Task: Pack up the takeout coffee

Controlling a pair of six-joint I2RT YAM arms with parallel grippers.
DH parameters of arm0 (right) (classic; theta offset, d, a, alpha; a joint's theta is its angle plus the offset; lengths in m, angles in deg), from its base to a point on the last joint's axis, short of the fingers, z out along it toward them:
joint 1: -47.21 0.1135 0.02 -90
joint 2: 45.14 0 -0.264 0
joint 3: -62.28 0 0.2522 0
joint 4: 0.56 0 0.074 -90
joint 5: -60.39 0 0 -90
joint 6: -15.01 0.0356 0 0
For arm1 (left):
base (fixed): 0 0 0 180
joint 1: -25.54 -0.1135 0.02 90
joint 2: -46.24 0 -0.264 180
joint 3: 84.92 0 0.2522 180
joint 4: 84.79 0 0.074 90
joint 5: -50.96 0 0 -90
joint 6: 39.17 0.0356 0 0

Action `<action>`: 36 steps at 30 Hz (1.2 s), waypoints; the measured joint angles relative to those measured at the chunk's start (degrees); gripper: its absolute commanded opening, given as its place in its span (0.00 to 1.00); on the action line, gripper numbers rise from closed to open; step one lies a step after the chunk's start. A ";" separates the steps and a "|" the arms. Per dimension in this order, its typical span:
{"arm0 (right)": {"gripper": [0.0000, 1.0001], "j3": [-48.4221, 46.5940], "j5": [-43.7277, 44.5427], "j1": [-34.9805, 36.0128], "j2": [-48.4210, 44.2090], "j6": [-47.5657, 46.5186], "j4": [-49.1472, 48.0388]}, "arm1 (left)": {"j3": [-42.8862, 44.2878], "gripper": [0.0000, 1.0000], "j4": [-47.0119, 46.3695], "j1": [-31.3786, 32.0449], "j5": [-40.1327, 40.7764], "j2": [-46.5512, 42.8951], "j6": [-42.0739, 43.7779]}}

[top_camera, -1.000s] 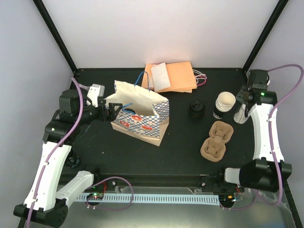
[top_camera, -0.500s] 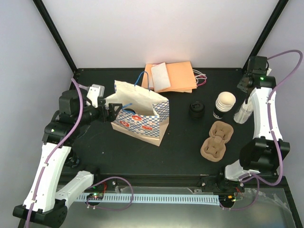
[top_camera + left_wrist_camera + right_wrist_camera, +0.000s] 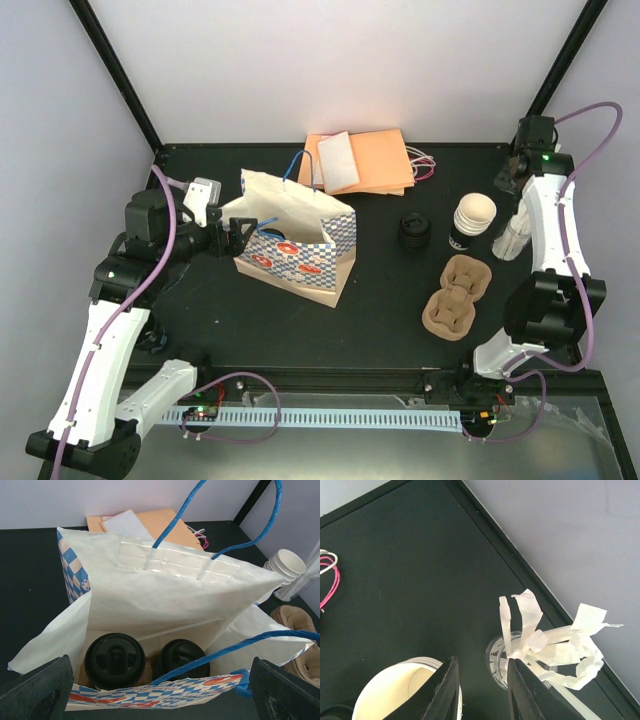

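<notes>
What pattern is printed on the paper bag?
Blue-and-white checks with red round motifs on the paper bag, clearest from the top external view.

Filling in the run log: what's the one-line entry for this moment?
left gripper: open, at mouth of bag | lidded cups: two, inside bag | right gripper: part open, above straws

The worktop [image 3: 250, 320] is a flat matte black surface with a black frame rail along its edges.

Items standing or lying directly on it:
- Left of centre: an open white paper bag with blue chequered panels and blue cord handles [image 3: 300, 260], upright.
- Far edge, centre: a flat stack of orange paper sheets [image 3: 375, 160].
- Right of centre: a small round black plastic item [image 3: 412, 232]; type not determinable.
- Just beside it: a tilted stack of nested cream cups [image 3: 472, 215].
- Nearer the arms: a brown moulded-pulp cup carrier [image 3: 457, 297].
- Far right: a clear plastic cup of white-wrapped straws [image 3: 508, 240].
</notes>
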 measured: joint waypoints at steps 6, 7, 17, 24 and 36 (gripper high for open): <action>0.30 -1.68 0.02 0.00 2.54 -0.42 0.66 | 0.00 0.99 0.00 0.02 0.39 0.00 0.02; 0.31 -1.88 0.09 0.00 2.80 -0.50 0.72 | 0.00 0.99 0.00 0.02 0.42 0.00 0.04; 0.30 -1.88 1.92 0.00 3.02 -1.27 1.09 | 0.00 0.99 0.02 0.42 0.59 0.00 0.35; 0.27 -1.33 2.14 0.00 2.95 -1.77 1.05 | 0.00 0.99 0.02 0.76 1.01 0.00 0.39; 0.25 0.96 2.58 0.00 2.40 -2.51 1.29 | 0.00 0.99 0.02 1.14 1.60 0.00 0.42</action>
